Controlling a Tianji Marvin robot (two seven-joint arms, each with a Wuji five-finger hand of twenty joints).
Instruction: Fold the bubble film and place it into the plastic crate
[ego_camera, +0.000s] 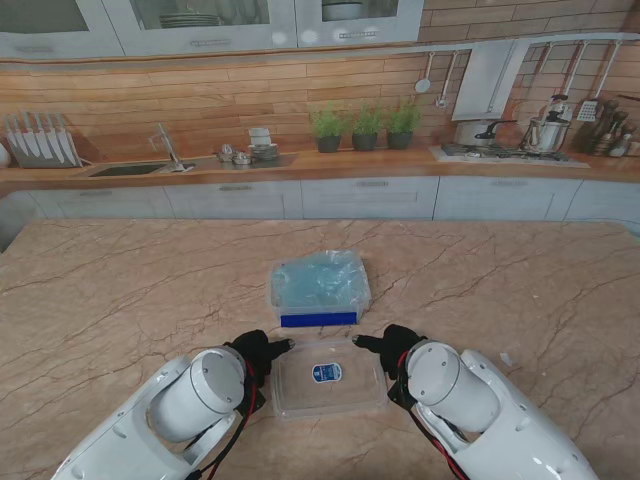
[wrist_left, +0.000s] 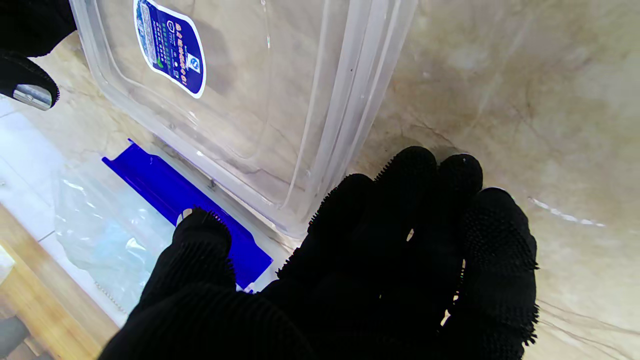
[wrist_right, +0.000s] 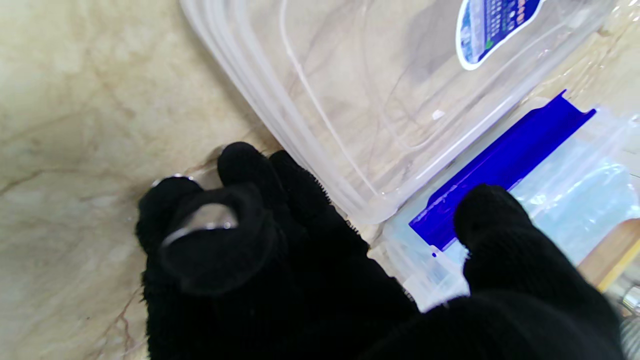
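Note:
The clear plastic crate (ego_camera: 275, 298) stands at mid-table with a blue clip (ego_camera: 318, 320) on its near side. The bluish bubble film (ego_camera: 322, 278) lies bunched inside it. Nearer to me, the crate's clear lid (ego_camera: 300, 388) with a blue label (ego_camera: 327, 373) lies flat on the table. My black-gloved left hand (ego_camera: 262, 352) is at the lid's left far corner and my right hand (ego_camera: 392, 345) at its right far corner. Each is open, thumb apart, fingers resting by the lid's edge (wrist_left: 320, 150) (wrist_right: 300, 130). The wrist views show the clip (wrist_left: 165, 195) (wrist_right: 505, 165) and film (wrist_left: 100, 235) (wrist_right: 590, 185) beyond the thumbs.
The marble table (ego_camera: 120, 300) stretches wide on both sides of the crate. A kitchen counter with a sink (ego_camera: 130, 170), potted herbs (ego_camera: 365, 128) and a stove (ego_camera: 500, 150) runs along the back wall, well beyond the table.

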